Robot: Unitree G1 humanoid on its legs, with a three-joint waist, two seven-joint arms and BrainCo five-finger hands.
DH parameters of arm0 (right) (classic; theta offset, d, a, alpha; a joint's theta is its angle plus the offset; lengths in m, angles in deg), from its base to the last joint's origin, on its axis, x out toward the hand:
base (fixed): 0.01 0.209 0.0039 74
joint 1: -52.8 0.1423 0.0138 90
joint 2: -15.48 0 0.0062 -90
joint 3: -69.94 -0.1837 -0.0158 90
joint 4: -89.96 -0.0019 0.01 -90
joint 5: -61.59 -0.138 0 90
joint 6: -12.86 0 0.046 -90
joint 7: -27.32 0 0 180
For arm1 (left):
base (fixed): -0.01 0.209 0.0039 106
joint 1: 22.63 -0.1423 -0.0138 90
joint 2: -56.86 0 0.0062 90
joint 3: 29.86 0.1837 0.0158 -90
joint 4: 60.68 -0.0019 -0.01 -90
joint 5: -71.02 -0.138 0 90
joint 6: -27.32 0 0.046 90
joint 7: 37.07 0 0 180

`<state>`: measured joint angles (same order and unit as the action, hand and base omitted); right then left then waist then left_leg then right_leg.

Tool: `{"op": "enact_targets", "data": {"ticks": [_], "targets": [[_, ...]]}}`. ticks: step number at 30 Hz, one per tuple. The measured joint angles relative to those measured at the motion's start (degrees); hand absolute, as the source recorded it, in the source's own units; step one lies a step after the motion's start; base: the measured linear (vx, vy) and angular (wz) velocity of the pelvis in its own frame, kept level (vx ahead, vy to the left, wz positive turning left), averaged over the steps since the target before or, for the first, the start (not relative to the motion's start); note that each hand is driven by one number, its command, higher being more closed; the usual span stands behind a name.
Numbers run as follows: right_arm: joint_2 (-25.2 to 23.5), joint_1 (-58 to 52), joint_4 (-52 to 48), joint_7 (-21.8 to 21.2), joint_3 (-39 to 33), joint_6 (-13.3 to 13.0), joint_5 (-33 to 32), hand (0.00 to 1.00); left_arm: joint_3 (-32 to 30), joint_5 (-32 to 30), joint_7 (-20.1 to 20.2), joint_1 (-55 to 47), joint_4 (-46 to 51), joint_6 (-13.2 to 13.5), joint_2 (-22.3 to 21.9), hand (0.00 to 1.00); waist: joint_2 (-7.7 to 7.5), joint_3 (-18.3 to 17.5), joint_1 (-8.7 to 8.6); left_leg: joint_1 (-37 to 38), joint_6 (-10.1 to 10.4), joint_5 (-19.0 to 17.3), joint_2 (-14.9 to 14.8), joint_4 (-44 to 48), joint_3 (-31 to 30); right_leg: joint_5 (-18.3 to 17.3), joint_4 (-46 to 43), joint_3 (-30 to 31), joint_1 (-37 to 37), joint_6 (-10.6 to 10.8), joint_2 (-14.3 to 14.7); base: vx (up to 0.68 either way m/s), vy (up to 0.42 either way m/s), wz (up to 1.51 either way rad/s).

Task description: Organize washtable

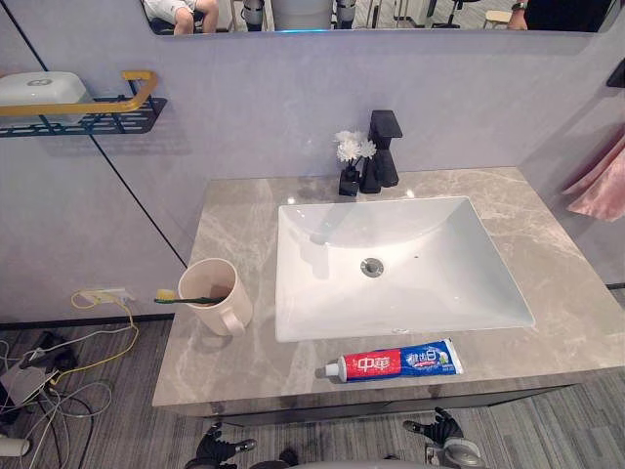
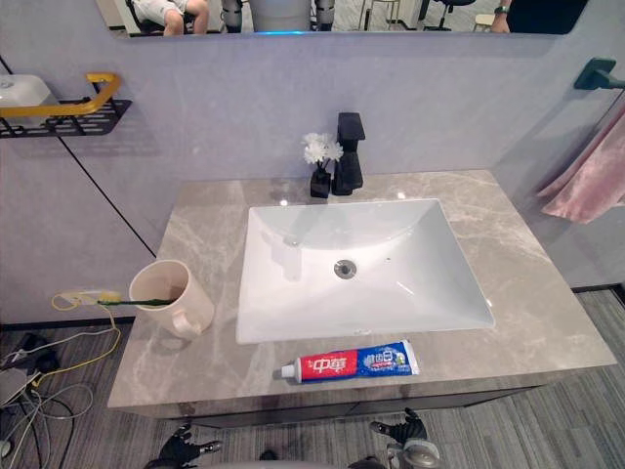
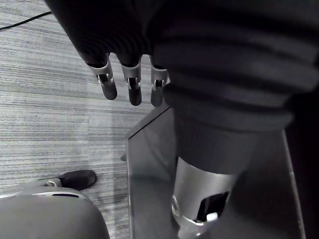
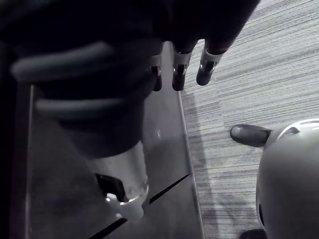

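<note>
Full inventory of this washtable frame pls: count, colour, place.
counter: 1, grey marble, against the wall
sink: 1, white, set in the counter
faucet: 1, black, behind the sink
vase: 1, black with white flowers, just left of the faucet
cup: 1, beige, on the counter left of the sink
toothbrush: 1, green, across the cup's rim
toothpaste: 1, red and blue, lying in front of the sink
shelf: 1, black with yellow rail, wall, upper left
box: 1, white, on the shelf
towel: 1, pink, hanging at right
left hand: 1, black and silver, below the counter's front, open
right hand: 1, black and silver, likewise, open
</note>
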<state>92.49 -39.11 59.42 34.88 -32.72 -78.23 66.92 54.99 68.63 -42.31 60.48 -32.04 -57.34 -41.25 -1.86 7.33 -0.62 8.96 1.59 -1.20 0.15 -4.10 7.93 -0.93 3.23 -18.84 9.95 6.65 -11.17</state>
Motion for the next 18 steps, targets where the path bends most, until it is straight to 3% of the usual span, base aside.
{"op": "enact_targets", "data": {"ticks": [18], "targets": [[0.5, -4.5, 2.4, 1.2, -8.2, -0.4, -5.3, 0.00, 0.5, 0.7, -1.6, -1.0, 0.0, 0.1, -0.2, 0.00, 0.29, 0.2, 1.48, -0.2, 0.2, 0.7, 0.1, 0.1, -4.0, -0.6, -0.3, -4.7, 2.2, 0.5, -0.1, -0.01, -0.015, 0.12]]}}
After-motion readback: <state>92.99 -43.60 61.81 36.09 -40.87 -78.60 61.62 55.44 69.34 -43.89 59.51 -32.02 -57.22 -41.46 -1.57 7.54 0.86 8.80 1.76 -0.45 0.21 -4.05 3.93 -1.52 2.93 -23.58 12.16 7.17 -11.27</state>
